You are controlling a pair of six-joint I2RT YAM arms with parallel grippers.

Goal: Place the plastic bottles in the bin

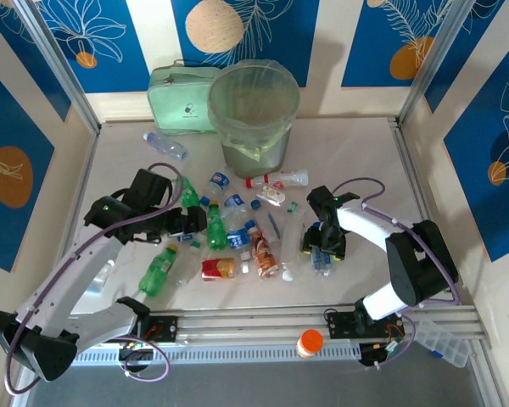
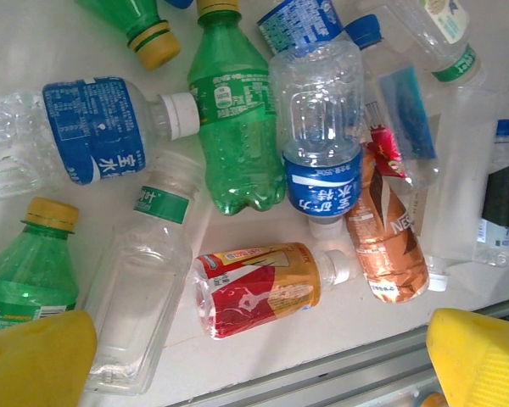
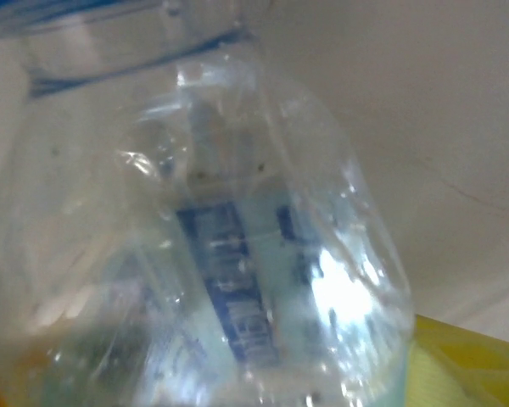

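Observation:
Several plastic bottles (image 1: 237,233) lie scattered in the middle of the table, green ones and clear ones with blue, red or white labels. The bin (image 1: 253,119) stands at the back, lined with a pale green bag. My left gripper (image 1: 191,225) hovers open over the left side of the pile. Its yellow fingertips (image 2: 479,356) straddle empty table just short of a red-and-gold labelled bottle (image 2: 263,288). My right gripper (image 1: 322,246) is down on a clear blue-labelled bottle (image 3: 237,280) at the right of the pile. That bottle sits close against the camera, beside one yellow finger (image 3: 467,365).
A mint-green case (image 1: 180,97) stands beside the bin. An orange-capped jar (image 1: 310,342) stands on the front rail, and a clear plastic box (image 1: 441,339) sits at the front right. One clear bottle (image 1: 165,144) lies apart at the back left. Walls close in on both sides.

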